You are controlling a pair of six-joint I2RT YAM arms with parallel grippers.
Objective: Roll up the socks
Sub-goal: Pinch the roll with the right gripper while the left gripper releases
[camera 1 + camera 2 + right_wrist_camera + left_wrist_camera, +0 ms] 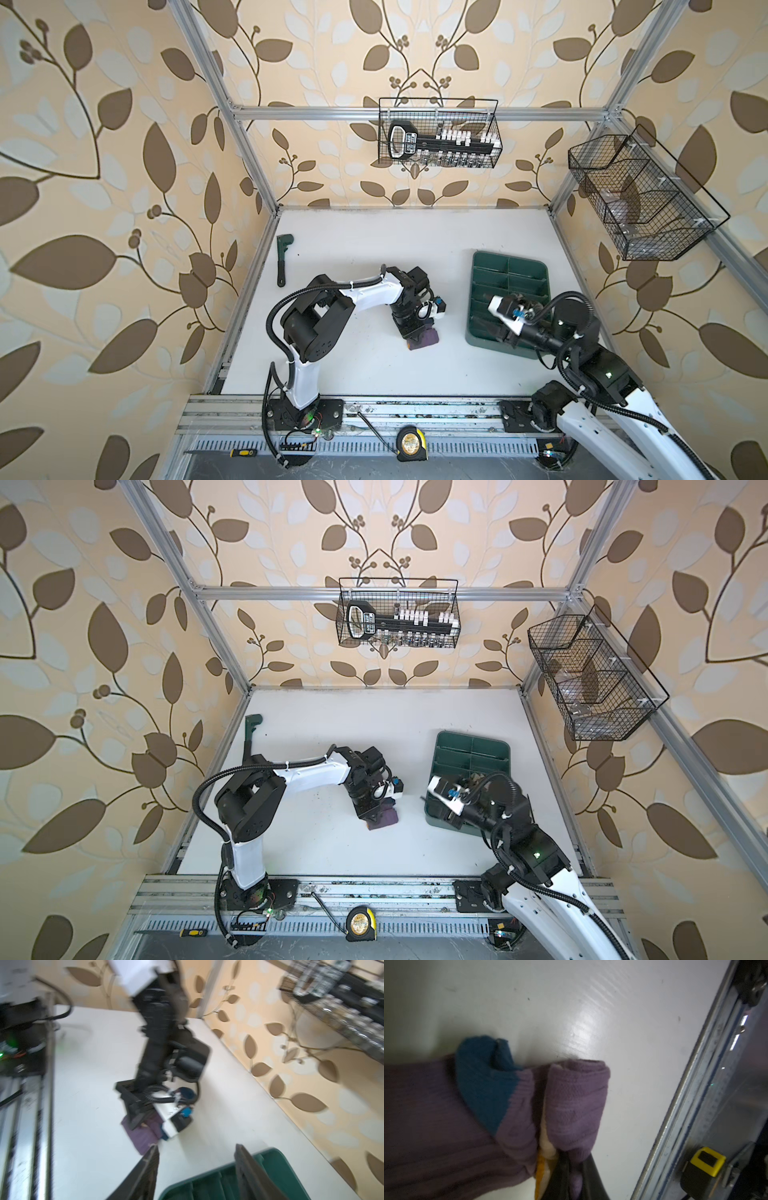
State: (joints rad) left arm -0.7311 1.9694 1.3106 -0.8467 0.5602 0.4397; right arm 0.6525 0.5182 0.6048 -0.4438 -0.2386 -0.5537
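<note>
The socks lie as one bundle on the white table, in both top views (428, 338) (387, 817). In the left wrist view the purple ribbed sock (577, 1101) is partly rolled, its teal-navy heel (483, 1076) beside the roll. A cream strip (547, 1144) and a mustard-yellow edge (540, 1167) show in the fold. No argyle pattern shows. My left gripper (574, 1159) (415, 332) is shut on the end of the purple roll. My right gripper (196, 1147) (500, 332) hangs open over the green tray's near left corner, holding nothing.
A green divided tray (511, 270) sits right of centre. A green pipe wrench (282, 259) lies at the far left. Wire baskets hang on the back wall (438, 133) and right wall (640, 195). A tape measure (411, 442) and screwdriver (243, 453) rest on the front rail.
</note>
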